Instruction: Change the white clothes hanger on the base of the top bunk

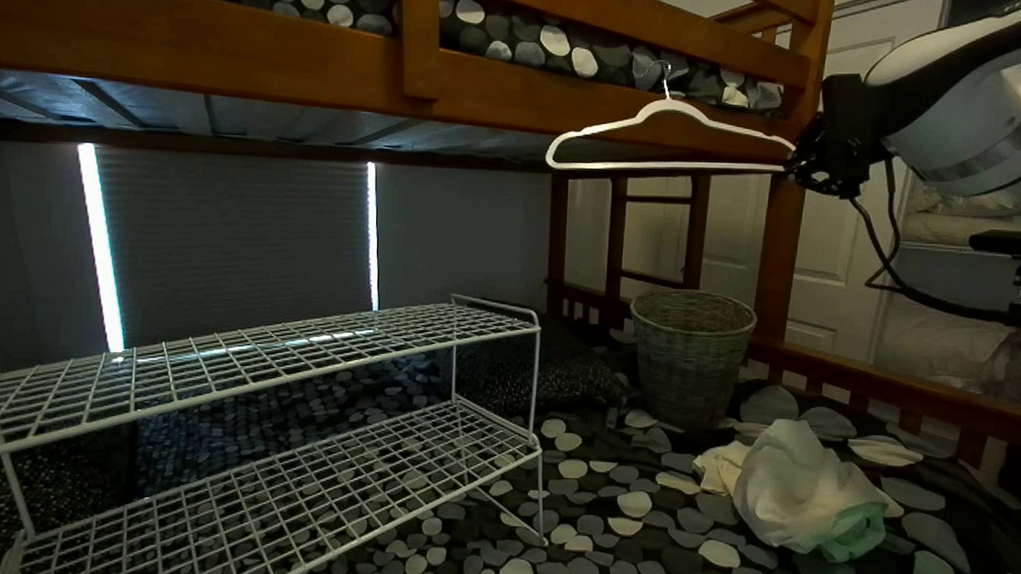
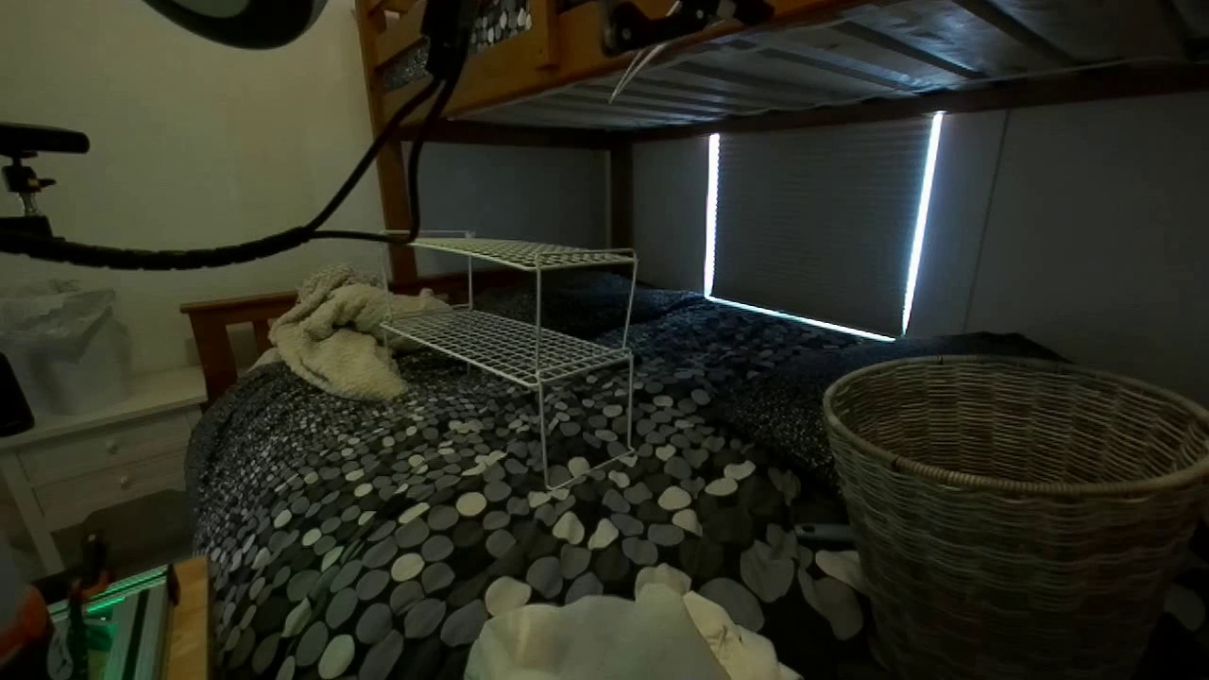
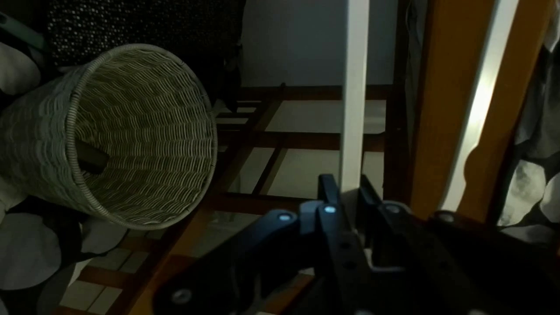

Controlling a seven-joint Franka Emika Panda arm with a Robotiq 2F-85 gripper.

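Gripper (image 3: 348, 190) pinches the white clothes hanger (image 1: 670, 106).

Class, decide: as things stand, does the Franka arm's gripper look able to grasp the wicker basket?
Probably not yet: the gripper is closed on the white clothes hanger by its bottom bar. Once it lets go, likely yes, since nothing covers the rim of the wicker basket in the wrist view.

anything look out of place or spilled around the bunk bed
A white wire rack and a wicker basket stand on the lower bunk's patterned bedding, an odd spot for storage. A crumpled whitish bundle lies there too, as if dropped rather than put away. I see no spill, and the white clothes hanger shows no obvious break.
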